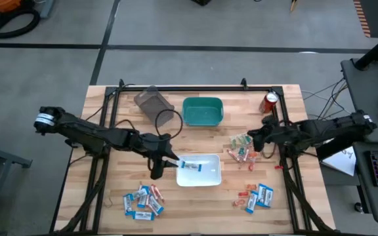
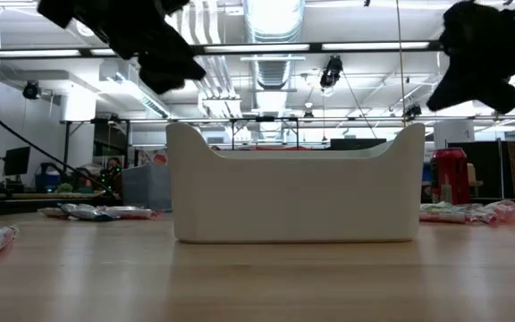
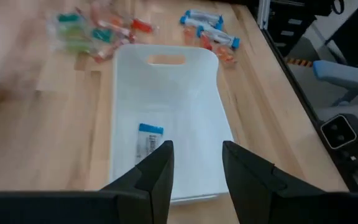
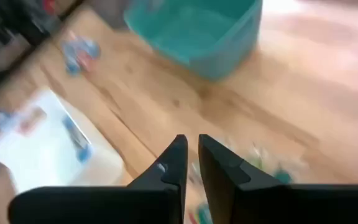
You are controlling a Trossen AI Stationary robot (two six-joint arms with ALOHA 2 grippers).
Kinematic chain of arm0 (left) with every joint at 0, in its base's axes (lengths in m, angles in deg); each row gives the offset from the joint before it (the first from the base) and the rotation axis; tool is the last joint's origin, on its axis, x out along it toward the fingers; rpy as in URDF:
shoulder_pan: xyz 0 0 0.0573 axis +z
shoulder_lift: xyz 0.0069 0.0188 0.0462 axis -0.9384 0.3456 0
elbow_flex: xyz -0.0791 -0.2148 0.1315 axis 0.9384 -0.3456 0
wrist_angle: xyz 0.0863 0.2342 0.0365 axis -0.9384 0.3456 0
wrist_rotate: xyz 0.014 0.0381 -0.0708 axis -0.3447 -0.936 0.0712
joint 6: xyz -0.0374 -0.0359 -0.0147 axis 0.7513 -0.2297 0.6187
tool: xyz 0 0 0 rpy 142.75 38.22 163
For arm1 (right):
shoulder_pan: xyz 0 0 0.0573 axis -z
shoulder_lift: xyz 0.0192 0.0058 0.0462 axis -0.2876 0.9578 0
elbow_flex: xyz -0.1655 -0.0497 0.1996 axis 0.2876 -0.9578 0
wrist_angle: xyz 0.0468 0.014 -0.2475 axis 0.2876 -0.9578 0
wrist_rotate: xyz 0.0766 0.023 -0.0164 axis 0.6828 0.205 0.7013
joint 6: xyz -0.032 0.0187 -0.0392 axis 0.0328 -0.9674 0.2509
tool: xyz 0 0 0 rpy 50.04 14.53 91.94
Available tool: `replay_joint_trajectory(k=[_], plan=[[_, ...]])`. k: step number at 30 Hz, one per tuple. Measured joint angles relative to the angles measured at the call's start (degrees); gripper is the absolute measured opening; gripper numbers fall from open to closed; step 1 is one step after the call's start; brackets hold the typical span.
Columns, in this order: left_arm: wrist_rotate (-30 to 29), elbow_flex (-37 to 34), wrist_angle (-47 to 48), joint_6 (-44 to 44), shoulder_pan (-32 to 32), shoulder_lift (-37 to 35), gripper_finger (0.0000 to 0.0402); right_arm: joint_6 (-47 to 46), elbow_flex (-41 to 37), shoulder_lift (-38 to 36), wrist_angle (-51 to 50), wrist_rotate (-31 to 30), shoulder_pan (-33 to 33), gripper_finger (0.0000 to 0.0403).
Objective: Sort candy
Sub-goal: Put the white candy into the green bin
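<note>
A white bin (image 1: 210, 179) stands mid-table, and one blue-and-white packet (image 3: 149, 140) lies flat on its floor (image 1: 190, 166). My left gripper (image 3: 196, 155) hangs open above the bin's left end (image 1: 168, 161), holding nothing. My right gripper (image 1: 254, 140) hovers over a heap of green, teal and red wrapped candies right of the bin. Its fingers (image 4: 191, 155) are close together with nothing visible between them. More blue-and-white packets lie in piles near the front left (image 1: 143, 200) and front right (image 1: 257, 195), with red-orange pieces (image 1: 244, 195) beside the latter.
A teal bin (image 1: 203, 111) stands behind the white one. A grey see-through container (image 1: 151, 99) lies to its left, with a dark cable loop (image 1: 166, 119) by it. A red soda can (image 1: 270, 101) stands at the far right. Bare wood lies between the bins.
</note>
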Motion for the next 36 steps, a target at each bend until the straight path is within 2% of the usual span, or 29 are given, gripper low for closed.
replay_joint_trajectory(k=[5,8,17,28,32,36], plan=[[-5.63,0.02,3.50,-0.70,0.02,-4.79,0.0121,0.33,2.40,9.84,-0.79,7.76,0.00,0.0034],[-6.19,0.02,3.82,-1.85,0.07,-6.57,0.0121,0.54,2.73,15.31,-1.24,12.43,-0.24,0.0034],[-7.54,0.01,4.74,-2.85,0.07,-9.59,0.0121,2.56,2.94,26.76,2.53,14.03,-1.08,0.0034],[-7.54,0.02,5.36,-2.85,0.07,-9.40,0.0121,7.32,2.94,30.77,11.77,14.86,-2.29,0.0036],[-7.54,0.02,5.38,-2.85,0.07,-9.40,0.0121,7.32,2.94,30.75,12.35,14.31,-2.27,0.0062],[-7.55,0.01,5.38,-2.85,0.07,-9.40,0.0121,6.85,2.94,31.28,12.61,13.52,-2.27,0.0105]])
